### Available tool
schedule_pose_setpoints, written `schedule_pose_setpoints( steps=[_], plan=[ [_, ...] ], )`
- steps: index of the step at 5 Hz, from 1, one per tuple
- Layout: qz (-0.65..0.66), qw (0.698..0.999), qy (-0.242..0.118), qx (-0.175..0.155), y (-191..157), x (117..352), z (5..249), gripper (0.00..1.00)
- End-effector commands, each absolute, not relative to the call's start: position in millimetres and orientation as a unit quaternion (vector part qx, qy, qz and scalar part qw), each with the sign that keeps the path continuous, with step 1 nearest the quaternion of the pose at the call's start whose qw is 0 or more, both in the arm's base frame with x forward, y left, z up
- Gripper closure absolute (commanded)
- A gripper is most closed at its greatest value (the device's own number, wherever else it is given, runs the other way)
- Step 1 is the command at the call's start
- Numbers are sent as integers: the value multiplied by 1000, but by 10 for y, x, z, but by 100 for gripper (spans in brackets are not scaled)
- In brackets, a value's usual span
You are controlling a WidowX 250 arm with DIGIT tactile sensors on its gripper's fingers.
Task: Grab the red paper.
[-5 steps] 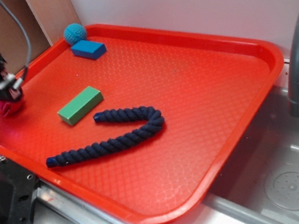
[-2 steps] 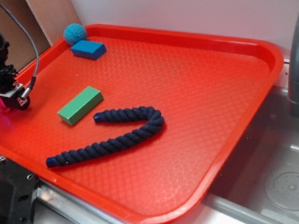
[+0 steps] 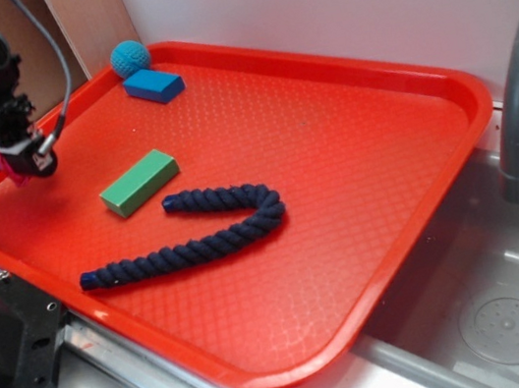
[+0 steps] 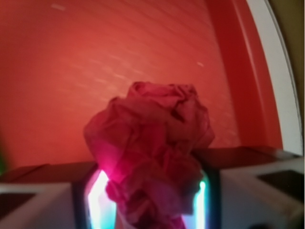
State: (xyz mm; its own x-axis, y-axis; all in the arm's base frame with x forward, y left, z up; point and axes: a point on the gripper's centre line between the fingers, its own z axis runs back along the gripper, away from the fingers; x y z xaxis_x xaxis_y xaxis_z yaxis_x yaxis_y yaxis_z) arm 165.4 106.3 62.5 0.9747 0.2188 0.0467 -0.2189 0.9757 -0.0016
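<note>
Orange-red tray (image 3: 355,168); pincer (image 4: 151,202) clamps crumpled, creased crimson red paper (image 4: 152,143).

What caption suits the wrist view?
Claw clamped on the crumpled red paper above the orange-red tray.

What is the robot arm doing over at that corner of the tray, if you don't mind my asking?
The gripper has its fingers closed on the red paper, a crumpled wad, and holds it just above the near-left corner of the orange-red tray. The other things lie untouched on the tray: a green block, a dark blue rope, a blue block and a teal ball.
</note>
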Motion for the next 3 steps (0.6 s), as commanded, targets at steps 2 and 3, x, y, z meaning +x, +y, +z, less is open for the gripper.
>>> schedule_pose_setpoints(
  steps=[2,3],
  plan=[
    [34,998,-53,31,146,2141,2140,100],
    [32,999,-38,21,87,2114,2169,100]
  ],
)
